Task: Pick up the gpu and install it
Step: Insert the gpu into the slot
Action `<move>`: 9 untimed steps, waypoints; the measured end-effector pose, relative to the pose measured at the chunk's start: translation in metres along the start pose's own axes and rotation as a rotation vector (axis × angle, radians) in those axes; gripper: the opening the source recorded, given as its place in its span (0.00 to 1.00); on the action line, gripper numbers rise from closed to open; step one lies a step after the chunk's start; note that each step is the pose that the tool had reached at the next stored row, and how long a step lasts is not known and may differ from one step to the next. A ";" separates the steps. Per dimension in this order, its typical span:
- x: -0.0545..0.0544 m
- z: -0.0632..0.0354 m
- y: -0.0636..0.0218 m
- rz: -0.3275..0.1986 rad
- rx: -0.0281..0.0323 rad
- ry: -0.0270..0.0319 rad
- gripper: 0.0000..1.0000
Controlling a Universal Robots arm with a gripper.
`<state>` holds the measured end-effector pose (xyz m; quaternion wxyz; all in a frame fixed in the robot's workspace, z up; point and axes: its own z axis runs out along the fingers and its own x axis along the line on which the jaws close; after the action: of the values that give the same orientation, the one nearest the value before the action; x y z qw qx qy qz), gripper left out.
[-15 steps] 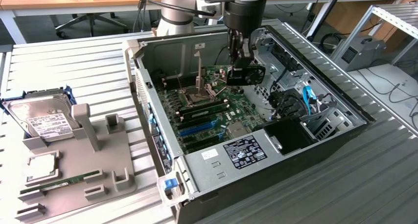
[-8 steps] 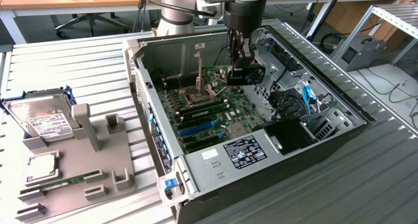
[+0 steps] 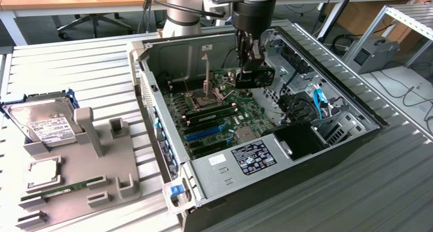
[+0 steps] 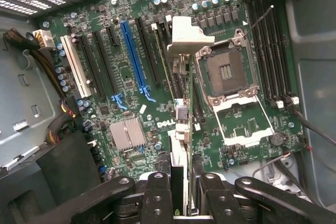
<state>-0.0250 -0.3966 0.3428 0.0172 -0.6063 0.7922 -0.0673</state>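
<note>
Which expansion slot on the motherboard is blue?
The long blue slot, between the white slot and the gpu in the hand; neighbouring slots are black.

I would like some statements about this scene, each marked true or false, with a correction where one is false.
1. The hand holds the gpu above the motherboard. True.
2. The gpu lies on the grey tray. False: it is held inside the open case.
3. The hard drive sits at the exterior view's left, outside the case. True.
4. The CPU socket has a cooler mounted on it. False: the socket is bare.
5. The gpu is seated in the blue slot. False: it is in the hand, not in that slot.
</note>
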 end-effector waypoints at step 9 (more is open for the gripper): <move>0.000 0.0000 0.0000 -0.024 0.0026 0.0016 0.26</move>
<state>-0.0250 -0.3966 0.3428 0.0166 -0.6158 0.7847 -0.0690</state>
